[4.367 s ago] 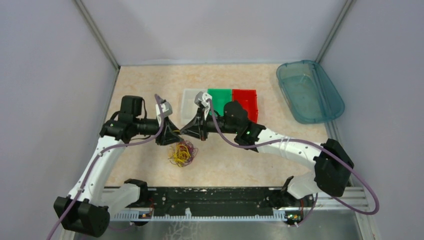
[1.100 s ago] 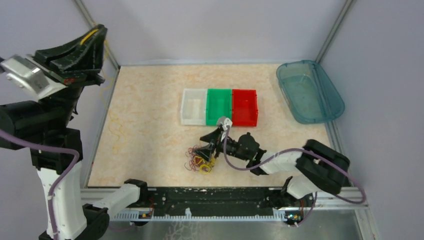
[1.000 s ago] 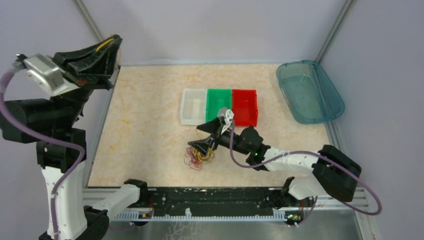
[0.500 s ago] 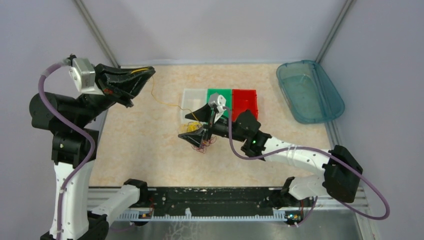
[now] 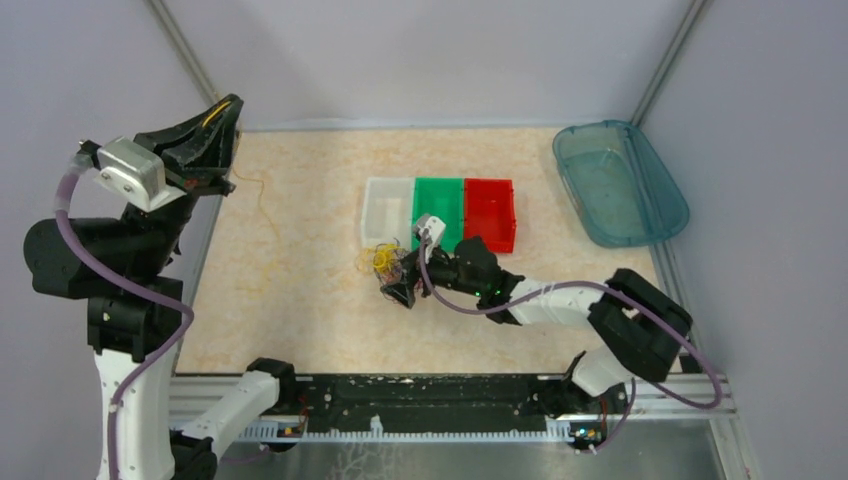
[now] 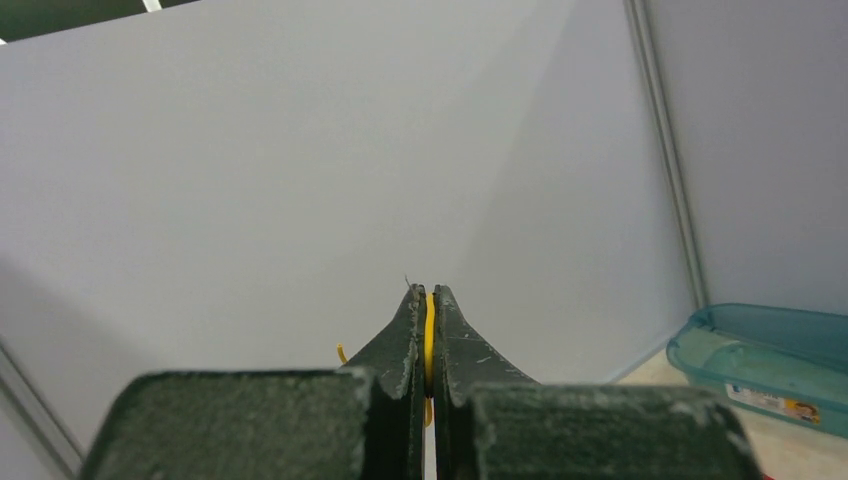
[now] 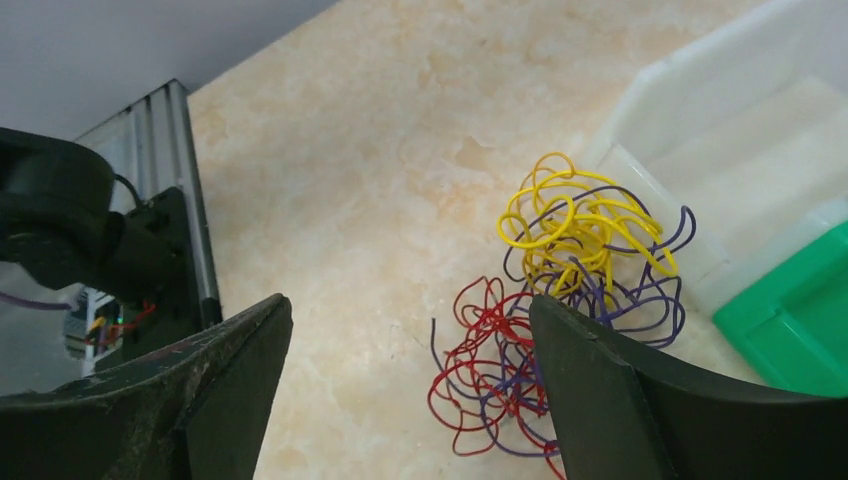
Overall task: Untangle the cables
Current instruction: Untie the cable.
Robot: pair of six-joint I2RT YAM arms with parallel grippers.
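The cables form a small tangle (image 5: 384,261) on the table by the white bin's front corner. In the right wrist view its yellow loops (image 7: 580,225) lie over dark purple (image 7: 640,295) ones, with the red (image 7: 490,365) loops beside them. My right gripper (image 5: 393,279) is low beside the tangle, open (image 7: 408,300), with its right finger (image 7: 600,390) over the edge of the red loops and bare table between the fingers. My left gripper (image 5: 218,118) is raised high at the left, shut (image 6: 428,292) on one yellow wire (image 6: 430,335). That wire (image 5: 264,215) hangs down to the table.
A white bin (image 5: 387,203), a green bin (image 5: 438,203) and a red bin (image 5: 490,208) stand in a row just behind the tangle. A teal tub (image 5: 620,182) sits at the back right. Grey walls close in the left, back and right sides.
My left gripper has swung back to the left with the yellow wire, whose end now hangs apart from the tangle. My right gripper has dropped low beside the tangle.
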